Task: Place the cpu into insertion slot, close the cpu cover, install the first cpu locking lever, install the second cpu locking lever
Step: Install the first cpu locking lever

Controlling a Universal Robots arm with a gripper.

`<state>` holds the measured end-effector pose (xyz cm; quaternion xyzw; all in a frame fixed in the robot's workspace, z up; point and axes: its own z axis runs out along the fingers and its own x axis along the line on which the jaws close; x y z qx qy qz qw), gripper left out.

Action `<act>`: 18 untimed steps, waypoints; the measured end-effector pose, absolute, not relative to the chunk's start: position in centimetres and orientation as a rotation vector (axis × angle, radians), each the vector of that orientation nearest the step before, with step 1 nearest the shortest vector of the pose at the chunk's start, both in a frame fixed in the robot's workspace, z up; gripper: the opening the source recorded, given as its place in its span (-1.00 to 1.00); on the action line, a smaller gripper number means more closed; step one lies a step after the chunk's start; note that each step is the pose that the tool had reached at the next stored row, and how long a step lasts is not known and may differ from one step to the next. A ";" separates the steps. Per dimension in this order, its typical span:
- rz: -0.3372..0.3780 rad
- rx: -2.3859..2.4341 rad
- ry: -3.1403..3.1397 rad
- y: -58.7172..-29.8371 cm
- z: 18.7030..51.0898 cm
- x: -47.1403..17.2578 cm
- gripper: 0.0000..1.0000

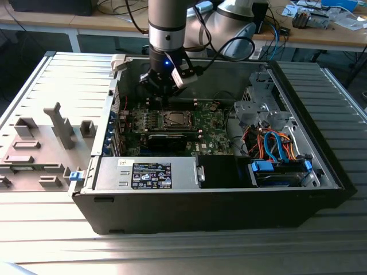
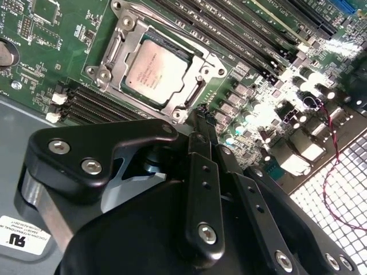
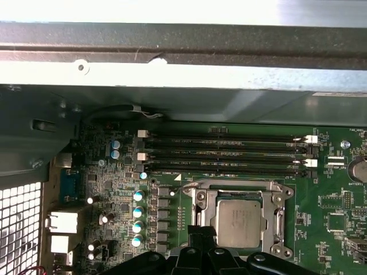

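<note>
Already the cpu [image 2: 156, 71] sat under the closed cover [image 2: 117, 64]; the gripper [image 2: 202, 117], fingers together and empty, hovered at one of its corners, seemingly to work a lever.

black-labelled box [image 1: 150, 175] | blue cables [image 1: 279, 146] | grey plastic fixtures [image 1: 43, 146] | memory slots [image 3: 226, 154]

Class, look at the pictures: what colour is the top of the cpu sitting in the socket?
Dull silver-grey, with faint print; the cpu shows best in the second wrist view.
</note>
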<state>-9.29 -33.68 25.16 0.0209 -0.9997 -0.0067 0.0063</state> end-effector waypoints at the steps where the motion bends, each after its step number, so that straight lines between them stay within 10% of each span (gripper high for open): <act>1: -0.021 0.066 -3.128 -33.7 25.2 -9.3 -0.79; 18: -0.032 0.065 -3.129 -33.5 25.2 -11.3 -0.79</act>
